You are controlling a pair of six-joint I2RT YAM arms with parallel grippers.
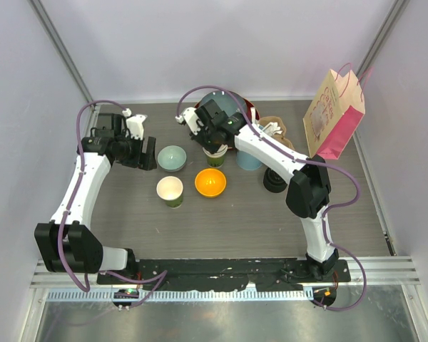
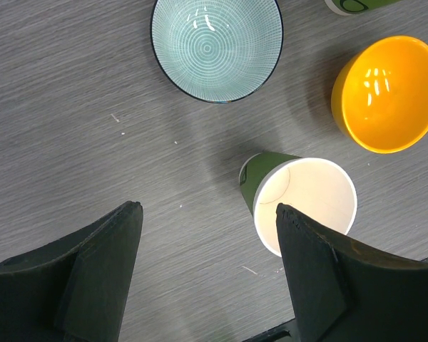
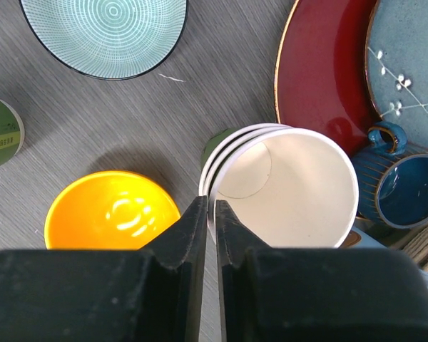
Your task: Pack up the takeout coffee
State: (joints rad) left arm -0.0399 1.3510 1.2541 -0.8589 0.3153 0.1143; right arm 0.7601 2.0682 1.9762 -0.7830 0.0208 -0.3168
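Dark green paper marks the takeout cups, neither lidded nor bagged yet. One single cup [image 1: 170, 190] stands open at 9 o'clock from the orange bowl [image 1: 210, 183], and the nested cups [image 3: 282, 187] sit at that bowl's 12 o'clock, probably stacked so that one can be pulled free. The right gripper [image 3: 208, 214], on an arm stretched far forward with the wrist pointing down, shows its jaws at a thin slit that appears to nip the stack's rim. The left gripper [image 2: 207, 208] hangs spread wide and holding nothing, at 11 o'clock from the single cup.
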